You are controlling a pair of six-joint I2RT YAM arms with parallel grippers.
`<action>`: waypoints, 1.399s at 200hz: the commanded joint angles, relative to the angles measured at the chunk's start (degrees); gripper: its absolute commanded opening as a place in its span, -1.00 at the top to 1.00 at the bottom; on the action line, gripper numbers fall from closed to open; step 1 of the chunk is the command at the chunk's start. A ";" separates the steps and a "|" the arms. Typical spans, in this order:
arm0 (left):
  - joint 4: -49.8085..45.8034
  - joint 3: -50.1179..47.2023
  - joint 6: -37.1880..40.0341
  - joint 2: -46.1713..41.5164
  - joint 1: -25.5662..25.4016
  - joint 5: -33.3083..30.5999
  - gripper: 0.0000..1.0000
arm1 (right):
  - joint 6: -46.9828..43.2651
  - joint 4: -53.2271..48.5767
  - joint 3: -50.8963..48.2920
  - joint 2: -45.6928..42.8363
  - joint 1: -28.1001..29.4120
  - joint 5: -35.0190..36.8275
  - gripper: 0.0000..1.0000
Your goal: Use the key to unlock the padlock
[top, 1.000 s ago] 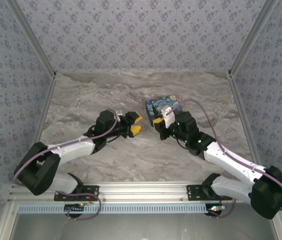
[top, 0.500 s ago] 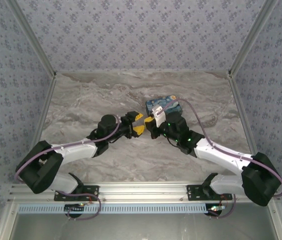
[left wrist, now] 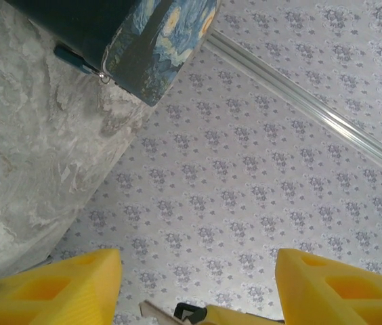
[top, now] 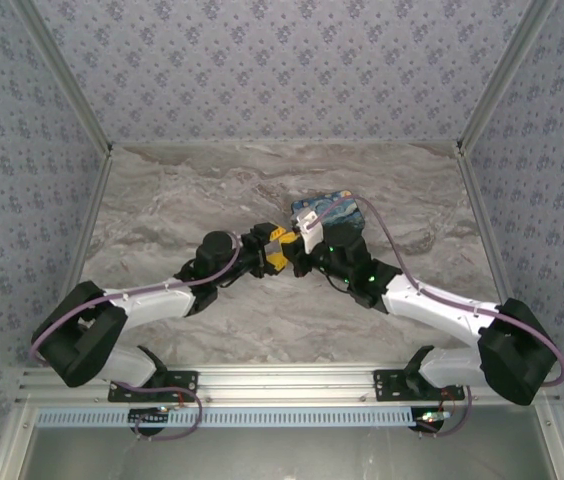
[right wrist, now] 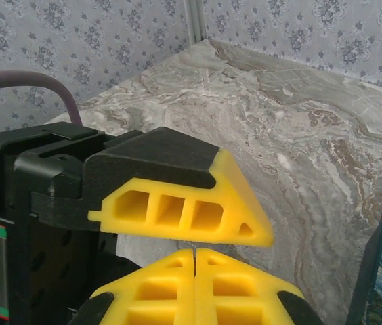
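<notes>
In the left wrist view the teal-blue padlock (left wrist: 70, 56) hangs against the side of the Starry-Night box (left wrist: 158, 39), with a small metal ring (left wrist: 103, 78) at its end. My left gripper (left wrist: 196, 257) is open, well short of the padlock. In the top view it (top: 275, 248) meets my right gripper (top: 296, 252) just left of the box (top: 330, 210). My right gripper (right wrist: 196, 252) is shut, and a thin metal sliver, apparently the key (right wrist: 194, 246), pokes from the seam of its tips. One left finger (right wrist: 184, 210) lies just above those tips.
Marble tabletop (top: 162, 210) enclosed by patterned walls (top: 282, 70) at the back and sides. The box stands at the centre right, close behind both grippers. Open marble spreads to the left and toward the front.
The right arm has swung left while the left gripper has hardly shifted, so the two grippers now meet beside the box. The right gripper stays shut and the left stays open.
</notes>
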 commanded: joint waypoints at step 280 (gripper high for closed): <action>2.88 0.06 -3.63 1.67 -0.43 -0.96 0.81 | 3.89 -2.24 -4.49 -5.57 1.13 3.34 1.00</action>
